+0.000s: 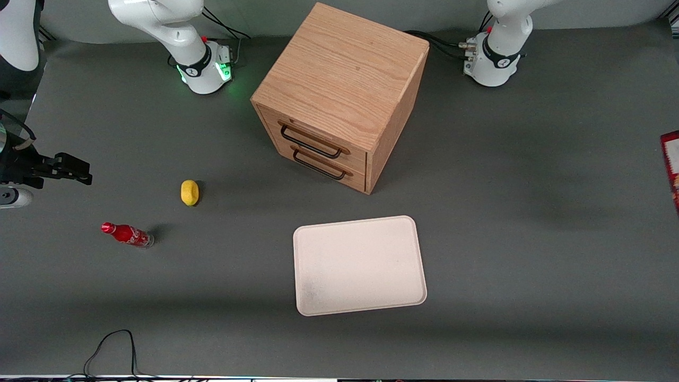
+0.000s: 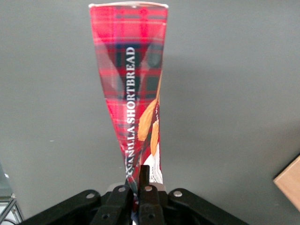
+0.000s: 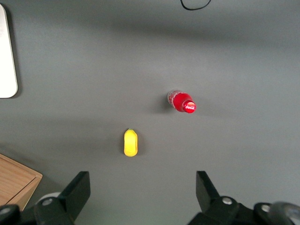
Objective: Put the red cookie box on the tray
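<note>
Cookie box (image 2: 129, 89): red tartan carton, held by its thin edge in the closed gripper (image 2: 138, 190), above the worktop (image 1: 530, 239) at the working arm's end edge. Judged light, stiff but crushable, glossy; hold the narrow faces near the middle.
Tray (image 1: 359, 265): cream, bare, near the front edge, in front of the drawer cabinet (image 1: 339, 95).
Also: lemon (image 1: 189, 192), cola bottle (image 1: 127, 234).

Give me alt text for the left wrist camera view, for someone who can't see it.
The claw is shut on the narrow end of the red cookie box, a tartan carton printed with "vanilla shortbread" and a cookie picture, which stretches towards the camera above the bare grey table. A corner of the wooden drawer cabinet shows beside it.
</note>
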Motion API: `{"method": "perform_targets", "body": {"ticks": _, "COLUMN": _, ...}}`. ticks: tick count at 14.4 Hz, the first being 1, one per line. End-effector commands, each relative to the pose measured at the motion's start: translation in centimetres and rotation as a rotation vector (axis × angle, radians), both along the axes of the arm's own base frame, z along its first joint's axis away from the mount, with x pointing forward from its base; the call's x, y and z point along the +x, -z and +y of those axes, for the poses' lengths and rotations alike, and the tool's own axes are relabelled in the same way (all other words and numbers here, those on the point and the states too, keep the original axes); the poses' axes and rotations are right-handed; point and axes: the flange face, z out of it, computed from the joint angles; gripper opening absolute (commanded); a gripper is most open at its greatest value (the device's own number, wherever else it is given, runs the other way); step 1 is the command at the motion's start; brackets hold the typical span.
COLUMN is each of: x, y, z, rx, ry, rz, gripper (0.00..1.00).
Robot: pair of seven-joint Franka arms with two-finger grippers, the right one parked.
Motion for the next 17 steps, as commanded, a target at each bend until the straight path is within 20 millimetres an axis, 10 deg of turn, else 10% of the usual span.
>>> {"method": "perform_targets", "body": {"ticks": 1, "x": 2.0, "y": 0.7, "z": -9.4, "rx": 0.017, "ry": 0.037, "rz": 0.005, "gripper": 0.00}}
{"method": "perform_targets", "body": {"ticks": 8, "x": 5.7, "y": 5.1, "z": -32.6, "rx": -0.007, "ry": -0.134, "rz": -0.061, "gripper": 0.00}}
{"method": "perform_targets", "body": {"ticks": 17, "x": 7.8, "y": 13.5, "z": -49.2, "rx": -0.072, "ry": -0.143, "rz": -0.188, "gripper": 0.00}}
